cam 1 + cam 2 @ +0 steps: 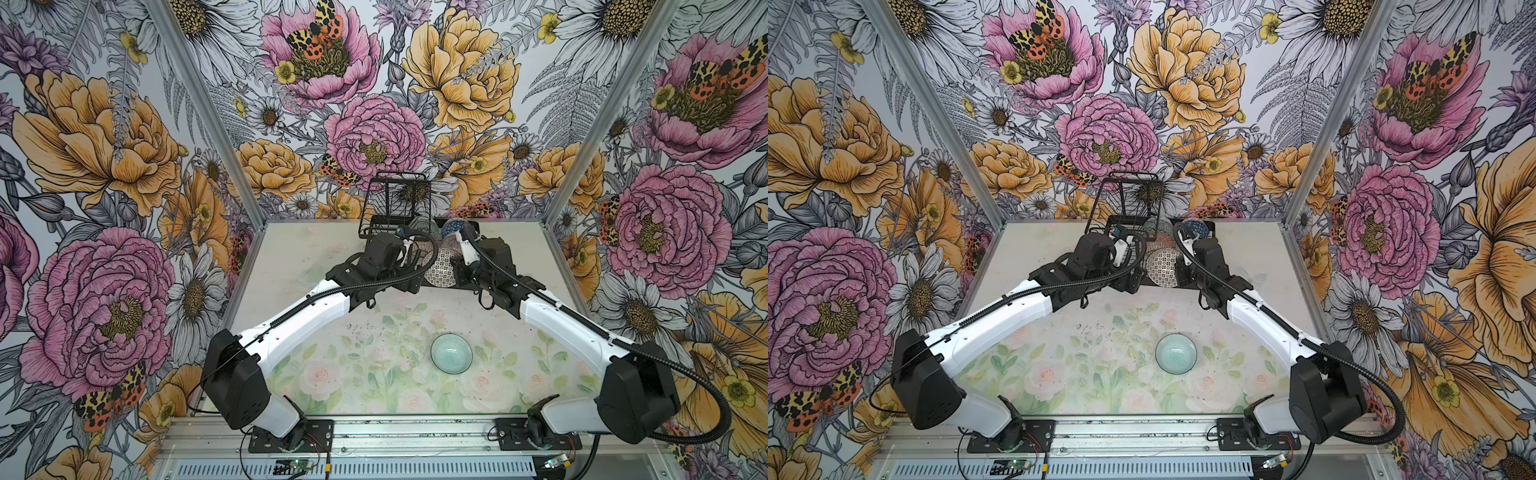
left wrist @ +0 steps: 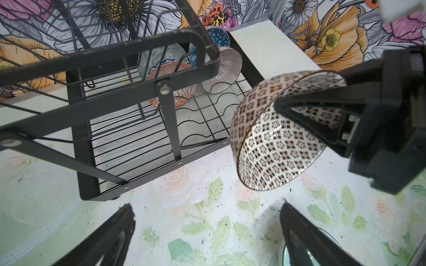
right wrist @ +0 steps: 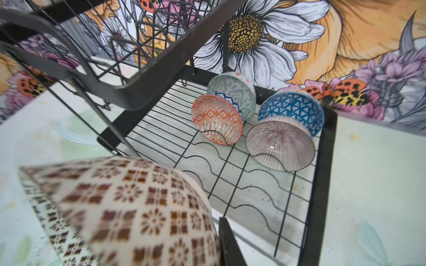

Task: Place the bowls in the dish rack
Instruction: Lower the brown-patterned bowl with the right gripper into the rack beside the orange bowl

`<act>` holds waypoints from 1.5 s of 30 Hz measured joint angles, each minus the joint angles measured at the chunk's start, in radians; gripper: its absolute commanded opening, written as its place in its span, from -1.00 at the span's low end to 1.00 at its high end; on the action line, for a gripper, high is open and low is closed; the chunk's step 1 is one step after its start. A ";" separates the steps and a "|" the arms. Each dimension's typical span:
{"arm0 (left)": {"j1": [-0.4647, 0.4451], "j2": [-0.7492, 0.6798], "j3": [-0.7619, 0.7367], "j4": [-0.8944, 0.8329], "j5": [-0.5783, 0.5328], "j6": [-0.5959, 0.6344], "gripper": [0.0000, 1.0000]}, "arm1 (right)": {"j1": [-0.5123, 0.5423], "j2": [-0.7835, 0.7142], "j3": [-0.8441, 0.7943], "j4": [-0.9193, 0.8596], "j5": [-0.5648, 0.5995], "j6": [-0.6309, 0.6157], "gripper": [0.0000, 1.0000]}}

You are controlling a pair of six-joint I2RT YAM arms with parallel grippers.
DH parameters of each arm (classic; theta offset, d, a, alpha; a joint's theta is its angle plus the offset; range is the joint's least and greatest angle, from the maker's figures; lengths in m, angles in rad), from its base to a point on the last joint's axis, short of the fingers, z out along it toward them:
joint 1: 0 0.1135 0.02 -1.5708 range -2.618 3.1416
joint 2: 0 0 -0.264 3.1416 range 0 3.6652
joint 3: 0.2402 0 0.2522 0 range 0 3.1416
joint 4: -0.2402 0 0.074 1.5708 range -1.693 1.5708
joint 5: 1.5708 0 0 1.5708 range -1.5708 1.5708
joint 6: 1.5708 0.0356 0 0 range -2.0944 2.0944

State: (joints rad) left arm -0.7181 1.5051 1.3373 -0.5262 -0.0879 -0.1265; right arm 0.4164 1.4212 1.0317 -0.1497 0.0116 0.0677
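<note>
The right jaws are closed on the rim of the brown-white tiled bowl (image 2: 276, 142), one finger inside and one outside, and hold it tilted on edge over the near end of the dish rack (image 3: 327, 161). The left jaws stand wide apart with nothing between them, low over the worktop (image 1: 374, 332) just off the rack's near corner.

Four bowls already lean in the slots at the rack's far end: grey-green (image 3: 232, 89), orange-white (image 3: 216, 119), blue lattice (image 3: 290, 106) and pink-striped (image 3: 281, 147). The pale teal bowl (image 1: 451, 354) sits upright on the worktop towards its near edge, well apart from the rack.

The step in hand looks like seating the tiled bowl. It probably goes best lowered on edge into a free wavy slot nearer than the pink-striped bowl, kept clear of the upper basket tier, and let go only once the wires carry it. The left arm should move aside first.

No brand, label or writing can be read.
</note>
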 measured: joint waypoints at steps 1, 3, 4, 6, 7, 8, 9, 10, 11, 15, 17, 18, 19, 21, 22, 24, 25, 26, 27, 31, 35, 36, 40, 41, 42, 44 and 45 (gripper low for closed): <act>0.008 -0.001 0.000 -0.006 0.001 0.003 0.97 | -0.004 0.020 0.007 0.016 0.021 -0.044 -1.00; 0.021 -0.003 0.000 -0.014 0.005 0.004 0.98 | -0.008 0.050 0.013 0.048 0.058 -0.124 -1.00; 0.026 -0.006 0.000 -0.017 0.007 0.004 0.98 | -0.011 0.062 0.013 0.066 0.069 -0.158 -1.00; 0.034 -0.011 0.000 -0.021 0.009 0.004 0.98 | -0.019 0.090 0.010 0.132 0.094 -0.240 -1.00; 0.036 -0.013 0.000 -0.023 0.011 0.004 0.98 | -0.024 0.100 0.003 0.171 0.101 -0.275 -1.00; 0.039 -0.016 0.000 -0.024 0.012 0.004 0.97 | -0.028 0.108 -0.010 0.222 0.107 -0.312 -1.00; 0.040 -0.019 0.000 -0.026 0.013 0.005 0.98 | -0.032 0.117 -0.027 0.280 0.113 -0.350 -1.00; 0.042 -0.021 0.000 -0.026 0.015 0.005 0.98 | -0.032 0.125 -0.044 0.330 0.116 -0.380 -1.00; 0.042 -0.023 0.000 -0.026 0.018 0.004 0.98 | -0.033 0.137 -0.065 0.390 0.117 -0.416 -1.00; 0.046 -0.023 0.000 -0.027 0.028 0.005 0.98 | -0.040 0.200 -0.138 0.593 0.130 -0.534 -1.00; 0.049 -0.023 0.000 -0.027 0.030 0.005 0.97 | -0.040 0.235 -0.160 0.676 0.140 -0.580 -1.00; 0.049 -0.023 0.000 -0.027 0.031 0.005 0.98 | -0.040 0.253 -0.169 0.719 0.147 -0.605 -1.00; 0.051 -0.023 0.000 -0.027 0.031 0.005 0.98 | -0.040 0.267 -0.175 0.752 0.154 -0.623 -1.00; 0.052 -0.024 0.000 -0.027 0.031 0.005 0.98 | -0.040 0.295 -0.183 0.823 0.169 -0.666 -1.00; 0.053 -0.024 0.000 -0.028 0.032 0.005 0.98 | -0.040 0.310 -0.184 0.861 0.175 -0.686 -1.00; 0.054 -0.027 0.000 -0.028 0.034 0.005 0.98 | -0.040 0.330 -0.186 0.915 0.180 -0.711 -1.00; 0.054 -0.029 0.000 -0.028 0.034 0.005 0.98 | -0.040 0.341 -0.186 0.944 0.183 -0.723 -1.00; 0.054 -0.030 0.000 -0.028 0.034 0.004 0.98 | -0.040 0.348 -0.186 0.963 0.184 -0.731 -1.00; 0.054 -0.032 0.000 -0.028 0.034 0.005 0.98 | -0.040 0.356 -0.186 0.984 0.185 -0.738 -1.00; 0.056 -0.037 0.000 -0.028 0.034 0.005 0.98 | -0.040 0.393 -0.186 1.046 0.187 -0.755 -1.00; 0.056 -0.037 0.000 -0.028 0.034 0.004 0.97 | -0.040 0.434 -0.183 1.076 0.187 -0.767 -1.00; 0.056 -0.037 0.000 -0.028 0.035 0.004 0.98 | -0.038 0.446 -0.180 1.080 0.187 -0.770 -1.00; 0.056 -0.037 0.000 -0.028 0.035 0.004 0.97 | -0.035 0.488 -0.162 1.085 0.187 -0.781 -1.00; 0.056 -0.037 0.000 -0.028 0.035 0.004 0.98 | -0.034 0.495 -0.156 1.086 0.187 -0.785 -1.00; 0.056 -0.037 0.000 -0.028 0.035 0.004 0.97 | -0.030 0.504 -0.149 1.088 0.187 -0.788 -1.00; 0.058 -0.037 0.000 -0.028 0.035 0.004 0.98 | -0.029 0.520 -0.131 1.094 0.187 -0.792 -1.00; 0.060 -0.037 0.000 -0.028 0.035 0.004 0.98 | -0.027 0.528 -0.122 1.100 0.187 -0.792 -1.00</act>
State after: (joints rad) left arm -0.6582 1.4677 1.3369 -0.5541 -0.0532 -0.1223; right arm 0.3897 1.9495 0.9100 0.9501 0.1986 -0.7246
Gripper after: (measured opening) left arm 0.987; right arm 0.135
